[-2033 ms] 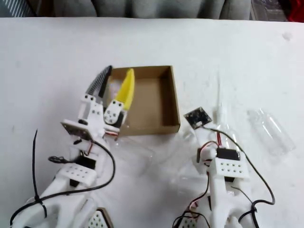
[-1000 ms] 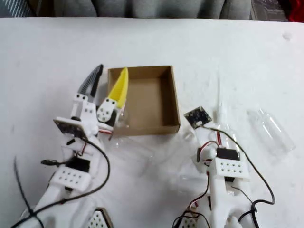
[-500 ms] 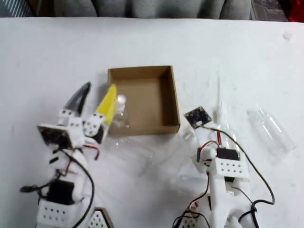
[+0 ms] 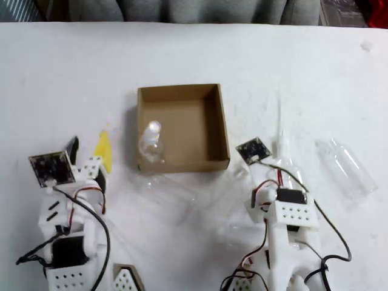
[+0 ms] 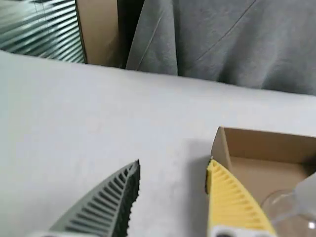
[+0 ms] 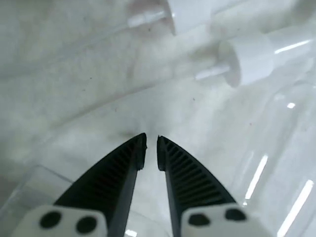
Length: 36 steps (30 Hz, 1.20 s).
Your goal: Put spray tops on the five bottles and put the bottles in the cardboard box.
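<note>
Centre of the high view: the cardboard box (image 4: 188, 121), square, open-topped and plain brown, sits on the white counter (image 4: 73, 73). One clear plastic bottle (image 4: 148, 153) lies inside, tight along the box's left wall. Its long axis runs up and down the picture, and its white spray top (image 4: 153, 127) points at the top of the frame.

Lower left, the left hand (image 4: 89, 138) sits just beside the box without touching it. It is spread wide with nothing between, and the left wrist view shows one ribbed yellow finger (image 5: 232, 202) and one ribbed dark grey finger (image 5: 106, 207). Past the yellow one is the box corner, with the bottle's rounded clear body at the frame's lower right.

Lower right, the right arm (image 4: 286, 213) stands over a patch of clear plastic. In the right wrist view the right hand (image 6: 150, 150) has two black ribbed blades drawn narrow, only a slit between them, and I can see nothing in it. Beyond the tips lie two white caps (image 6: 247, 59); whether they sit on bottles I can't tell.

Just above that arm a loose sprayer (image 4: 280, 144) points its thin tube up the frame. At far right a second bottle (image 4: 347, 167) lies on its side, slanting from upper left to lower right, well apart from the box.
</note>
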Motion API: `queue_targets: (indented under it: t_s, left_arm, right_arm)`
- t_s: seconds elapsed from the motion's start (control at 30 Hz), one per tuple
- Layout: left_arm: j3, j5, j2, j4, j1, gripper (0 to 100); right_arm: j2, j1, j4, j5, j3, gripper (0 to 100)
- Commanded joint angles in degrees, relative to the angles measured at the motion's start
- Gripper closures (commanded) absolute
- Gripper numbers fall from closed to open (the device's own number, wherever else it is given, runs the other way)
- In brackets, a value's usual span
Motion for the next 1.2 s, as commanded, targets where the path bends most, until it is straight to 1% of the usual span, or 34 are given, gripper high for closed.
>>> queue_targets:
  t_s: [0.0,0.1,0.17,0.27,0.37,0.47,0.57,0.63,0.7,0.83,0.9,0.97,1.07,1.17]
  left_arm:
    - [2.29,-0.35,-1.01,0.09,-2.24,80]
    - [5.45,-0.18,-1.01,0.44,-2.42,80]
    - [5.45,-0.18,-1.01,2.46,-2.33,80]
    - [5.45,-0.18,-1.01,4.57,-2.33,86]
    - [5.45,-0.53,-1.01,5.98,-2.33,98]
    - [5.45,-0.53,-1.01,7.47,-2.33,95]
    - [5.45,-0.53,-1.01,8.62,-2.33,97]
    - [5.45,-0.53,-1.01,8.62,-2.33,98]
    - [5.45,-0.53,-1.01,8.62,-2.33,98]
    - [5.45,-0.53,-1.01,8.70,-2.33,98]
    - [5.45,-0.53,-1.01,8.70,-2.33,98]
    - [5.45,-0.53,-1.01,8.70,-2.33,98]
    - [5.45,-0.53,-1.01,8.70,-2.33,98]
    - [5.45,-0.53,-1.01,8.70,-2.33,98]
  right_arm:
    - [-1.27,0.22,5.67,1.14,-6.77,98.3]
    - [-1.80,-0.04,10.86,1.14,-11.34,98.3]
    - [-3.91,-1.19,14.55,1.32,-13.63,98.3]
    - [-9.71,-5.05,18.68,2.81,-14.86,98.3]
    - [-17.71,-10.95,19.56,3.69,-14.24,98.3]
    - [-26.15,-18.51,19.30,3.25,-12.31,98.1]
    - [-33.45,-28.70,18.33,3.08,-8.79,96.2]
    - [-37.93,-34.68,15.87,0.09,-5.80,93.4]
    - [-41.63,-39.16,12.26,-3.69,-2.55,89.2]
    - [-47.08,-45.67,4.00,-10.29,5.63,78.7]
    - [-49.19,-48.84,-2.51,-13.80,11.96,74.3]
    - [-51.03,-50.77,-10.42,-17.23,18.37,72.2]
    - [-53.32,-50.86,-20.70,-22.24,24.44,72.2]
    - [-55.16,-50.15,-24.48,-27.60,24.09,72.2]
